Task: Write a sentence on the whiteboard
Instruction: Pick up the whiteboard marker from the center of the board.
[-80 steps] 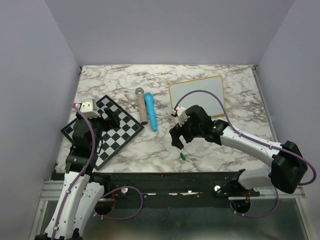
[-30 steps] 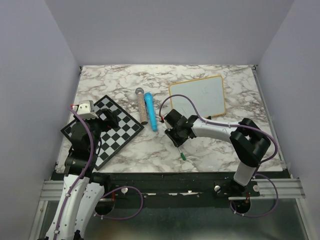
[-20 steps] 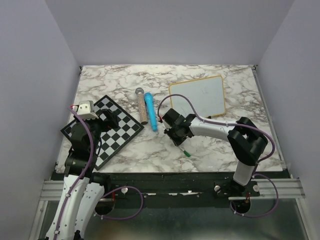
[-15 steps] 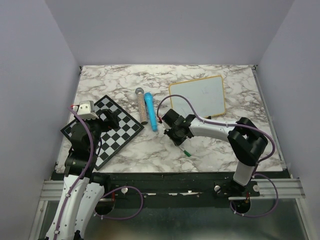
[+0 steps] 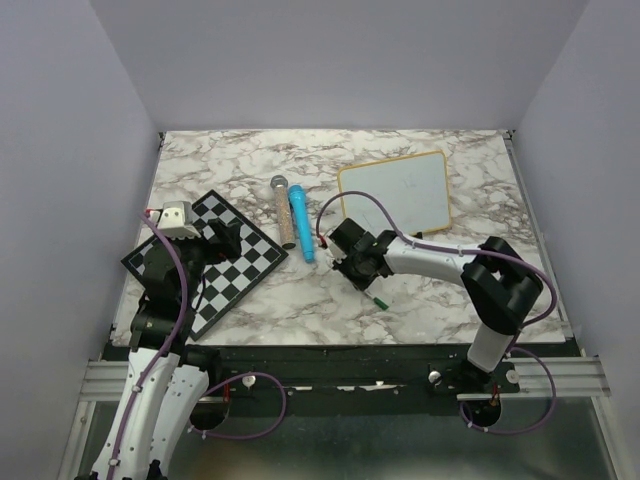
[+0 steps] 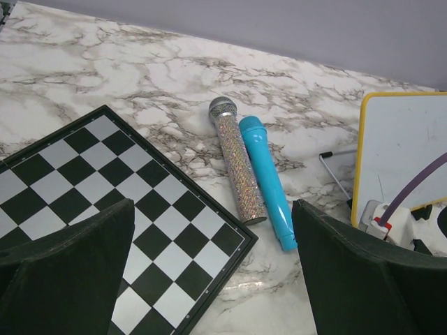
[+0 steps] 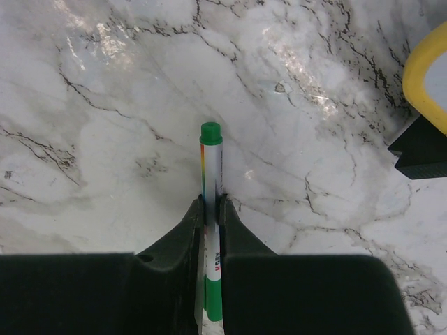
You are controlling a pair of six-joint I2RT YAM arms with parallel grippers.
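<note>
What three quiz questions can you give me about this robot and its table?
1. True or false: the right claw is shut on the green marker.
2. What lies beside the blue microphone? A) sparkly microphone B) spoon C) ball
3. Fill in: the open left claw hangs over the ____.
Key: 1 true; 2 A; 3 chessboard.

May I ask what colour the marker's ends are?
Green on the marker; the right wrist view shows it best.
</note>
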